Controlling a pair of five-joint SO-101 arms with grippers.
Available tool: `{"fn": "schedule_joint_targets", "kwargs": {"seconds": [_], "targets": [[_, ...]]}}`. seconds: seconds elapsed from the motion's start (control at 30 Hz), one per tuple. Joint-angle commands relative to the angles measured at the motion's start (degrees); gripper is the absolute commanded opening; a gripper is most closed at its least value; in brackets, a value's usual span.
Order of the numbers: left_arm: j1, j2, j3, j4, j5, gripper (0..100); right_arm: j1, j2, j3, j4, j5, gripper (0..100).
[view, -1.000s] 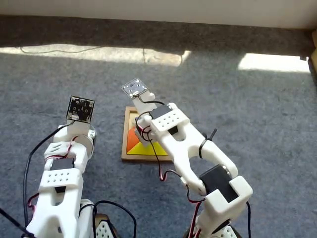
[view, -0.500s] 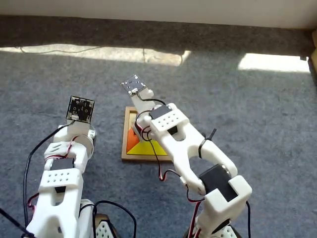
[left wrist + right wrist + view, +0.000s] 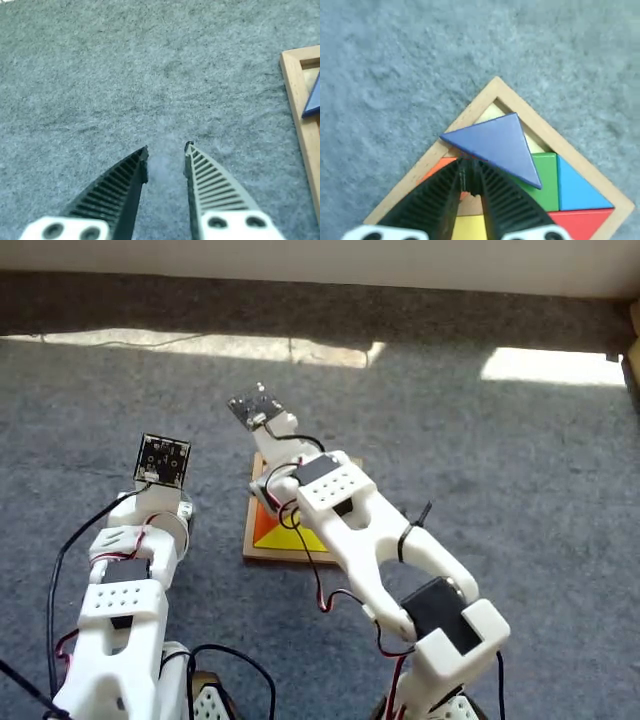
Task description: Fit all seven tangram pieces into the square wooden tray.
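1. Over one corner of the tray (image 3: 431, 159), the right pincer (image 3: 470, 175) is shut on nothing beside the blue triangle (image 3: 495, 142), which sits askew across the wooden rim.
2. Other coloured pieces (image 3: 545, 175), green, light blue, red, yellow and orange, lie flat inside the tray.
3. Just beside the tray, the left pincer (image 3: 165, 150) hovers with jaws apart above the grey carpet (image 3: 500, 490).
4. Bright sunlight patches (image 3: 550, 365) fall along the far carpet, below a pale wall (image 3: 400, 260).
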Motion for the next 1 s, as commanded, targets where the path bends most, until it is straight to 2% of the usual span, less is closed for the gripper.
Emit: {"fn": "schedule_joint_targets", "kwargs": {"seconds": [0.0,0.6,0.97], "targets": [[0.6,-1.5,-0.2,-0.1,0.1,14,0.6,-5.8,-2.6,0.2,0.3,0.5],[0.6,-1.5,-0.2,-0.1,0.1,14,8.0,5.0,-2.2,0.0,0.4,0.5],[0.6,-1.5,-0.2,-0.1,0.1,14,7.8,1.6,-2.0,0.1,1.1,0.5]]}}
